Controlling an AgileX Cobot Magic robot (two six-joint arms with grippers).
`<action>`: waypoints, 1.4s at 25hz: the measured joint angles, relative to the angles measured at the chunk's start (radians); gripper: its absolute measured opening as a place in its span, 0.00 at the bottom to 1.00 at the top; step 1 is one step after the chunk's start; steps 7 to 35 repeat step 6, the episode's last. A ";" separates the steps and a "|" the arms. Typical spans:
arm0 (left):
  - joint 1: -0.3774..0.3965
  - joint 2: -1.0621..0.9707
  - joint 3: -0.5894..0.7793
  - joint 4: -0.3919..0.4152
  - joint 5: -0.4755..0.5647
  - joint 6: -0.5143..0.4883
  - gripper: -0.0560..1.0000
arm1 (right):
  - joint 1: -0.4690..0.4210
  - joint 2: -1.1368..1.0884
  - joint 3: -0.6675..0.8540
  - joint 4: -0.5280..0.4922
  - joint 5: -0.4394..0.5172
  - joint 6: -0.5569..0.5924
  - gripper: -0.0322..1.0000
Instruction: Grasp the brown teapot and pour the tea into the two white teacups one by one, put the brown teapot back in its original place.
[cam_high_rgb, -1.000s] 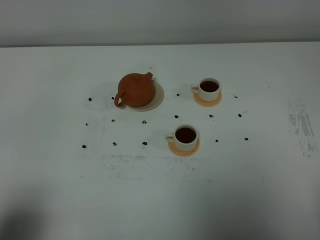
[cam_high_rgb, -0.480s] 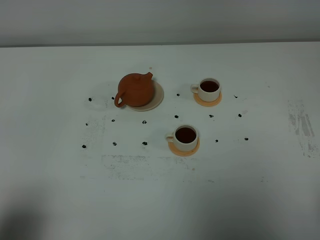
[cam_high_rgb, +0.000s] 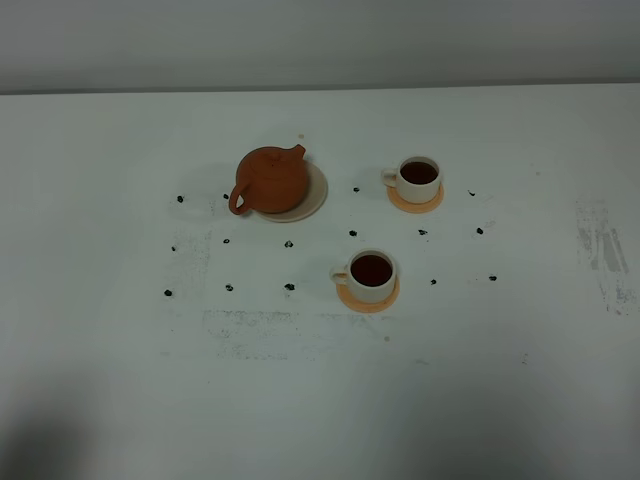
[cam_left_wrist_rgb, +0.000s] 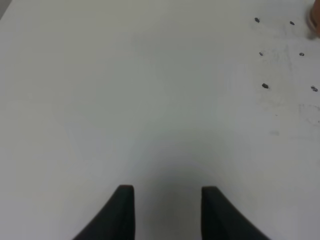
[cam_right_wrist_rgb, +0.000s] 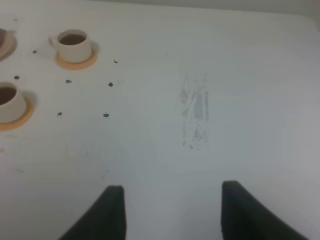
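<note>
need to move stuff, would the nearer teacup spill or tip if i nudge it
Likely to spill: the nearer teacup holds dark tea close to its rim. It sits on a small orange coaster, so it might slide with or off it. Squat shape suggests tipping is less likely.

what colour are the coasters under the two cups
Orange, under both white teacups; the coasters show best in the exterior high view.
</note>
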 joint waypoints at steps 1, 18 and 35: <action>0.000 0.000 0.000 0.000 0.000 0.000 0.39 | 0.000 0.000 0.000 0.000 0.000 0.000 0.47; 0.000 0.000 0.000 0.000 0.000 0.000 0.39 | 0.000 0.000 0.000 0.000 0.000 0.000 0.47; 0.000 0.000 0.000 0.000 0.000 0.000 0.39 | 0.000 0.000 0.000 0.000 0.000 0.000 0.47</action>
